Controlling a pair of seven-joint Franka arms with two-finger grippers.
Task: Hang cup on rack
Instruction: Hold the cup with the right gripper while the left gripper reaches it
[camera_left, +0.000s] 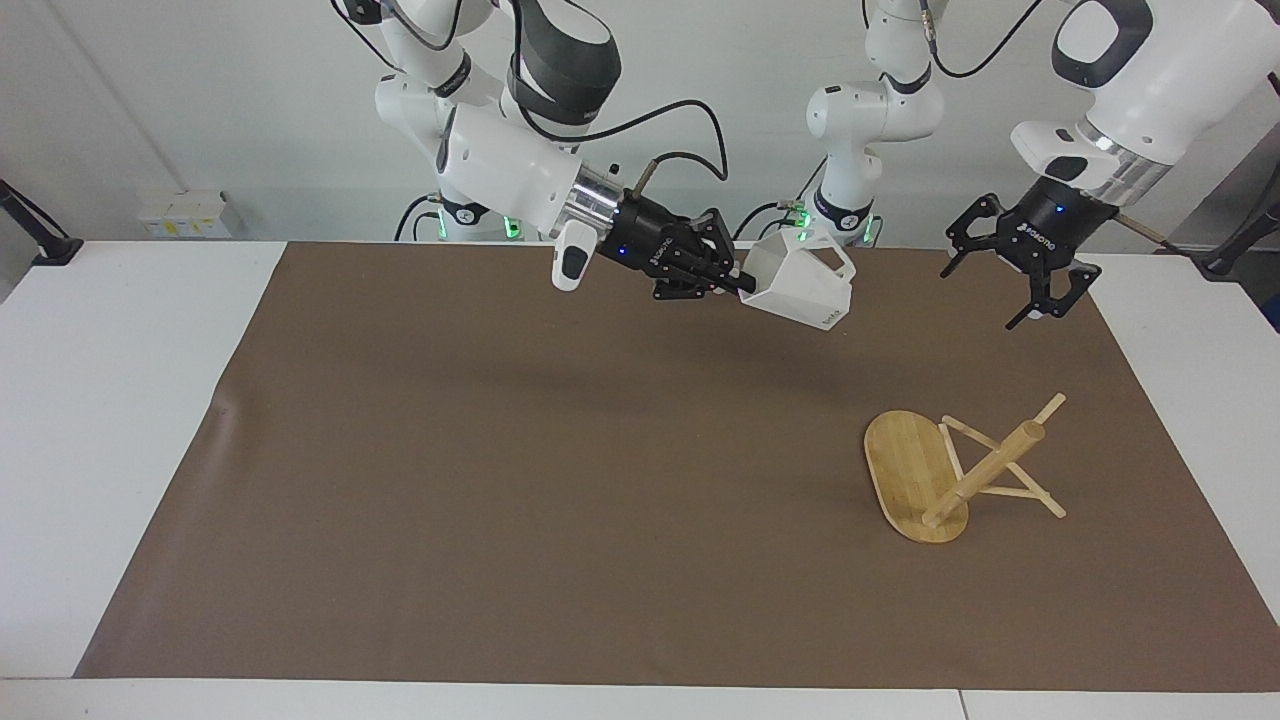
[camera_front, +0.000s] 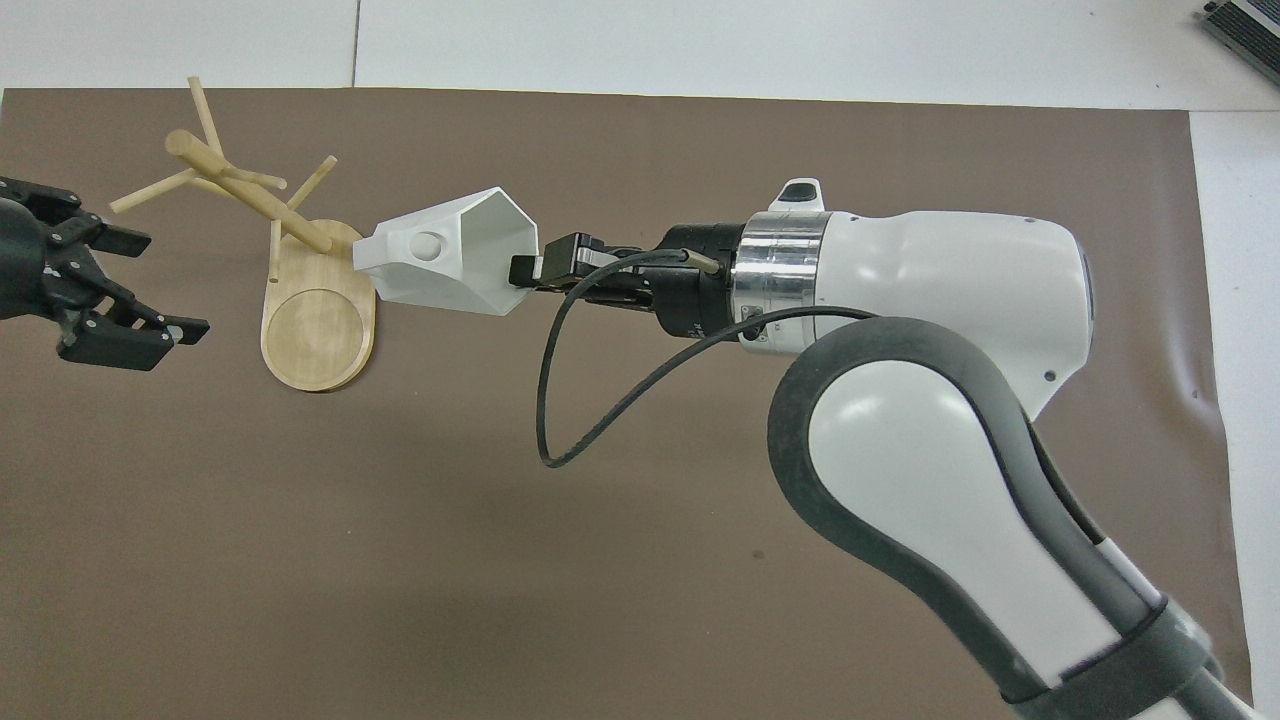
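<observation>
The white faceted cup (camera_left: 800, 285) hangs in the air on its side, held by its rim in my right gripper (camera_left: 735, 282), which is shut on it. In the overhead view the cup (camera_front: 445, 255) points its handle toward the rack. The bamboo rack (camera_left: 985, 470) stands upright on the brown mat toward the left arm's end, with its oval base (camera_front: 320, 320) flat and its post and pegs rising from it. My left gripper (camera_left: 1000, 290) is open and empty in the air over the mat's edge beside the rack, also seen in the overhead view (camera_front: 165, 285).
The brown mat (camera_left: 500, 480) covers most of the white table (camera_left: 120, 420). The right arm's big forearm (camera_front: 930, 300) stretches across the mat in the overhead view and hides part of it.
</observation>
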